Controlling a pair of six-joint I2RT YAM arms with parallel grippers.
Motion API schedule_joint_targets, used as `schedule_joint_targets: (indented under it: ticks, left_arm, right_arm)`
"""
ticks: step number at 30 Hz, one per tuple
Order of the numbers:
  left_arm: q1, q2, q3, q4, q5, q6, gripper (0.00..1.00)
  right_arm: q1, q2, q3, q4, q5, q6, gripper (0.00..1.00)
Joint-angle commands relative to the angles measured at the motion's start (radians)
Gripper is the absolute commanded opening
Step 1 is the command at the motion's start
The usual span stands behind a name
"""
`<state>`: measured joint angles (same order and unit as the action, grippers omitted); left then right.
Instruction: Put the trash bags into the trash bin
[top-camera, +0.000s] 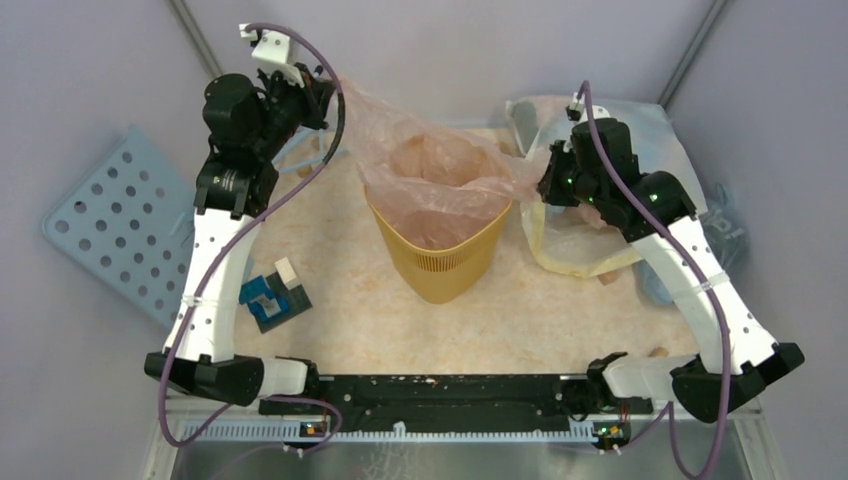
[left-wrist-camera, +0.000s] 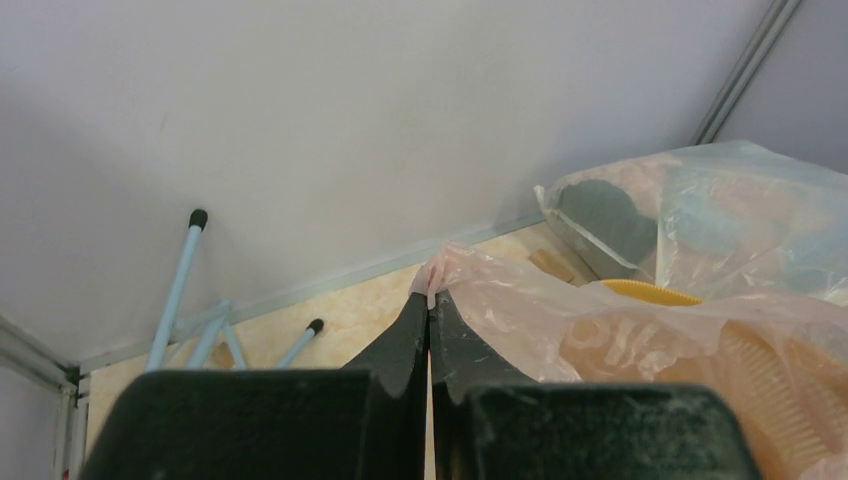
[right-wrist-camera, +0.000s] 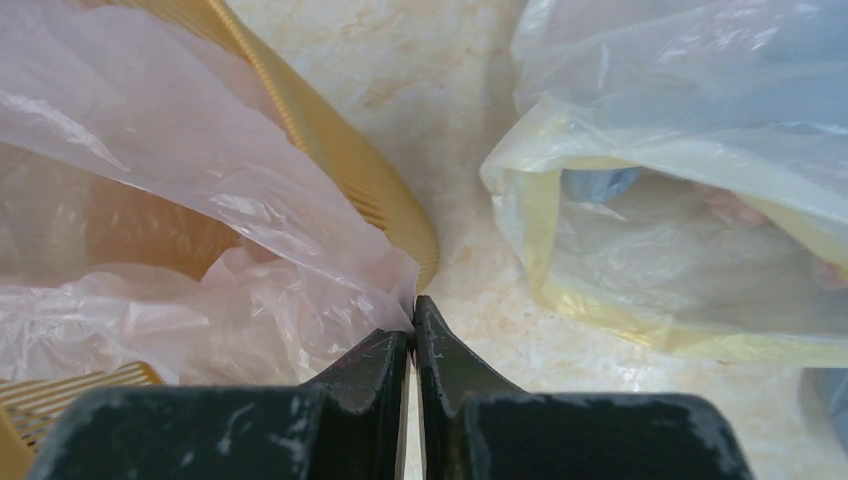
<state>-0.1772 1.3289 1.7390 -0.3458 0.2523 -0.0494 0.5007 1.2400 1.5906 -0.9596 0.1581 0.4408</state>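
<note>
Top view: pink trash bag (top-camera: 430, 165) hangs w/ its lower part inside the yellow-orange trash bin (top-camera: 440, 262) at mid-tabletop (top-camera: 350, 320), its mouth stretched wide betw. both arms. Left hand (top-camera: 328, 98) has its far-left corner, right hand (top-camera: 543, 183) its right edge.
Left wrist: fingers closed, pinching a fold of pink film.
Right wrist: fingers closed on pink film just beside the bin rim; whitish-yellow sack (right-wrist-camera: 650, 260) lies near, to the right.
</note>
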Motion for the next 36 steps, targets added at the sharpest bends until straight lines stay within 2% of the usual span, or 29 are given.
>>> schedule_joint_targets:
  ticks: [1, 4, 7, 10, 16, 20, 23, 28, 31, 36]
  left_arm:
    - [0.013, -0.015, -0.043, 0.026, -0.017, 0.012, 0.0]
    - [0.017, -0.012, -0.083, 0.048, -0.006, 0.007, 0.0]
    - [0.026, 0.002, -0.094, 0.057, 0.006, 0.003, 0.0]
    - [0.031, 0.019, -0.096, 0.059, 0.031, 0.002, 0.0]
    - [0.036, 0.023, -0.129, 0.098, 0.071, -0.016, 0.0]
    - [0.037, 0.023, -0.134, 0.108, 0.069, -0.013, 0.0]
    - [0.04, 0.034, -0.127, 0.111, 0.067, -0.012, 0.0]
    - [0.042, 0.047, -0.123, 0.116, 0.084, -0.025, 0.0]
    - [0.044, 0.044, -0.127, 0.118, 0.08, -0.025, 0.0]
    - [0.045, 0.043, -0.123, 0.123, 0.076, -0.026, 0.0]
  right_arm:
    - [-0.011, 0.018, 0.077, 0.0, 0.144, -0.065, 0.06]
    - [-0.011, 0.037, 0.087, 0.013, 0.168, -0.09, 0.15]
    - [-0.011, 0.051, 0.112, 0.004, 0.176, -0.118, 0.38]
    - [-0.012, 0.043, 0.119, 0.003, 0.159, -0.138, 0.54]
    - [-0.011, -0.011, 0.119, 0.023, -0.022, -0.25, 0.64]
    - [-0.011, -0.032, 0.134, 0.016, -0.041, -0.306, 0.75]
    - [-0.011, -0.026, 0.144, 0.031, -0.053, -0.347, 0.78]
    - [-0.005, -0.008, 0.195, 0.099, -0.21, -0.418, 0.83]
    - [0.015, -0.008, 0.215, 0.138, -0.253, -0.502, 0.86]
    - [0.07, 0.032, 0.244, 0.152, -0.35, -0.63, 0.85]
